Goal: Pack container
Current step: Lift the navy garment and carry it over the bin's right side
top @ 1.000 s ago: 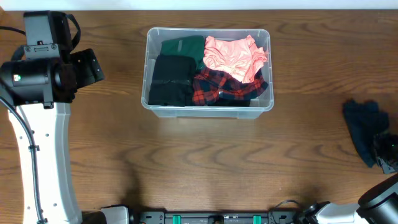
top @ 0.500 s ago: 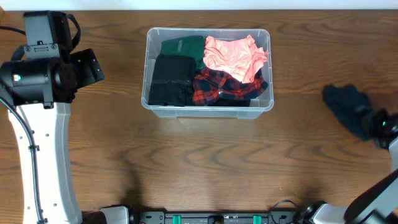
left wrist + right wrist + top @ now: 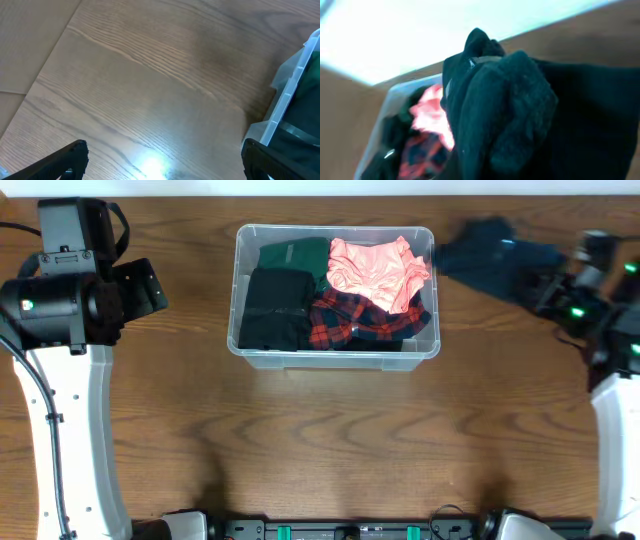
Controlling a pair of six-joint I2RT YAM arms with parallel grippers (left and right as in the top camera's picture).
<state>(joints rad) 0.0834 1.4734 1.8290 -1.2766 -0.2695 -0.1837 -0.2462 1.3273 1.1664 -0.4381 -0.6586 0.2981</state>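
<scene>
While the left gripper (image 3: pixel 165 161) hangs open beside the container (image 3: pixel 335 357), the right gripper (image 3: pixel 547 282) clamps a dark cloth (image 3: pixel 488 252) near its rim, apparently to join the clothes (image 3: pixel 372 272) inside.

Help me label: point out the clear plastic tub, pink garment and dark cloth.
clear plastic tub (image 3: pixel 330 358): overhead view, front wall.
crumpled pink garment (image 3: pixel 372 270): overhead view, middle.
dark teal cloth (image 3: pixel 485 252): overhead view, middle.
</scene>
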